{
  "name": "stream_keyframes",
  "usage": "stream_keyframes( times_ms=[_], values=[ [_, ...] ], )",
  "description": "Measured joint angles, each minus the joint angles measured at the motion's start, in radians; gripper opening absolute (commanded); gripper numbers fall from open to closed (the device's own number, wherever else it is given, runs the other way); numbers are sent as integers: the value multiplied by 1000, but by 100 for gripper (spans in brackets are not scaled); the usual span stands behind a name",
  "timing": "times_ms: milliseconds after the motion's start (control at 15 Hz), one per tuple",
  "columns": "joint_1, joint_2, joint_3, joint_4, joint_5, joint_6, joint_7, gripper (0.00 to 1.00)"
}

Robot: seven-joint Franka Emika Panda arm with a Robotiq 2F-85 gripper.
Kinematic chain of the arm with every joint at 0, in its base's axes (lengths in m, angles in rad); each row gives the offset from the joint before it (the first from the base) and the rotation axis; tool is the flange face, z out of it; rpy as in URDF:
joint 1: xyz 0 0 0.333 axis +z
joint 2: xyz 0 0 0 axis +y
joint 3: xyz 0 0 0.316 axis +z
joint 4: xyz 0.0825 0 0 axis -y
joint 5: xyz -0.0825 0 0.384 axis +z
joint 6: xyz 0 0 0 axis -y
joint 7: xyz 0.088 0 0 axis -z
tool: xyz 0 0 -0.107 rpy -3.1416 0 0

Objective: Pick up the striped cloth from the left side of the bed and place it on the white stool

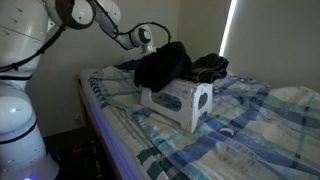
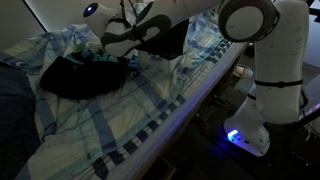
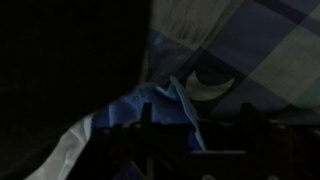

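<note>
Item: limp dark-blue striped cloth [image 1: 160, 65], draped over the white plastic stool with cut-out sides [image 1: 188, 102]. The stool rests on the blue-and-white plaid bed [image 1: 250, 120]. My gripper [image 1: 148, 41] sits at the cloth's upper edge; I cannot tell its opening. Status: placement apparently reached; release and retreat outstanding.

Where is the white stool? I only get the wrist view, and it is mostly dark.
Observer: In an exterior view the white stool sits on the bed, on its plaid sheet.
Operator: Anything on it?
Observer: A dark cloth drapes over its top; stripes are too dim to see.
Operator: And the claw?
Observer: The claw is right above that cloth; open or shut, I cannot tell.
</note>
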Motion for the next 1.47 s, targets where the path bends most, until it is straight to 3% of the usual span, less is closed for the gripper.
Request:
stream_keyframes(
  times_ms=[400,667,1000,1067,1133,1467],
  values=[
    [-9,18,0,0,0,0,0,12],
    [-9,23,0,0,-1,0,0,1],
    [-9,23,-1,0,-6,0,1,6],
    [-9,23,-1,0,-6,0,1,32],
    [-9,23,-1,0,-6,0,1,32],
    [-9,23,-1,0,-6,-1,1,68]
  ],
)
